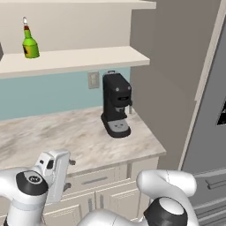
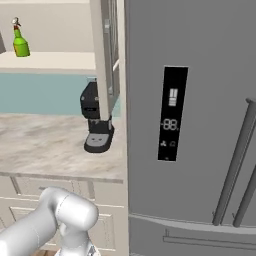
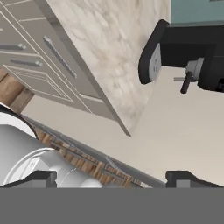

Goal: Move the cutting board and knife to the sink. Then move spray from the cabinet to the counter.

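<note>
The spray (image 1: 30, 44) (image 2: 20, 43), a green bottle with a white and red top, stands upright on the open beige cabinet's shelf (image 1: 88, 58) (image 2: 55, 61), far left and well above the counter (image 1: 66, 137) (image 2: 45, 142) (image 3: 118, 39). My gripper (image 1: 69, 175) (image 3: 111, 177) hangs low in front of the counter's drawers, far below the spray. It is open, its fingertips (image 3: 41, 177) wide apart with nothing between them, and it points toward the counter's right end. The cutting board, knife and sink are out of view.
A black coffee machine (image 1: 116, 106) (image 2: 97, 120) (image 3: 188, 57) stands on the counter's right end against the wall. A tall grey fridge (image 1: 207, 110) (image 2: 190, 125) borders the counter on the right. Panelled drawers with grey handles (image 1: 101, 181) (image 3: 39, 52) run below the counter.
</note>
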You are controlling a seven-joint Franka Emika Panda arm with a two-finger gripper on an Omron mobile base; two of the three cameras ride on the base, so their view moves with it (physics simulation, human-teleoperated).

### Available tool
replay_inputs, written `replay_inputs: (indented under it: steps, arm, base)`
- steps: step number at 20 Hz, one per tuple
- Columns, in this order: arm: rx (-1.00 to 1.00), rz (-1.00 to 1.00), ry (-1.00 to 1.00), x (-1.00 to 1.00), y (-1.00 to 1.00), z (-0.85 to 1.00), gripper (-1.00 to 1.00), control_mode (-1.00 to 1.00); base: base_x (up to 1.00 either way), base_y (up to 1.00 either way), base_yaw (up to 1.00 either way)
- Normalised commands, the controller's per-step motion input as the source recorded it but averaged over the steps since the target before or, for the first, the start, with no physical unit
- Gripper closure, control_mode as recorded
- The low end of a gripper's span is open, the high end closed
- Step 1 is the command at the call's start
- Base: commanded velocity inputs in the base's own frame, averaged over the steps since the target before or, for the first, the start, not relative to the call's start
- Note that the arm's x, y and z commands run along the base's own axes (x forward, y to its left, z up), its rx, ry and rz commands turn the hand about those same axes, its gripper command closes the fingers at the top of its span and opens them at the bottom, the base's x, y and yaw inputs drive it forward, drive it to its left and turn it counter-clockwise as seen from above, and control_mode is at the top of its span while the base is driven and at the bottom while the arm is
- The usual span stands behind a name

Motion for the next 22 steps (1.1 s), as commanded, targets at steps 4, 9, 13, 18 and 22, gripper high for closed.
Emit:
replay_inputs:
  steps: [4,9,13,18,22]
  arm:
    - [0.00,0.00,0.00,0.00,0.00,0.00,-1.00,1.00]
    - [0.00,0.00,0.00,0.00,0.00,0.00,-1.00,1.00]
    - [0.00,0.00,0.00,0.00,0.00,0.00,-1.00,1.00]
    - [0.00,0.00,0.00,0.00,0.00,0.00,-1.00,1.00]
    - [0.00,0.00,0.00,0.00,0.00,0.00,-1.00,1.00]
  base:
    - [0.26,0.56,-0.04]
    - [0.26,0.51,0.00]
    - [0.48,0.17,0.00]
    - [0.64,0.00,0.00]
    - [0.63,0.00,0.04]
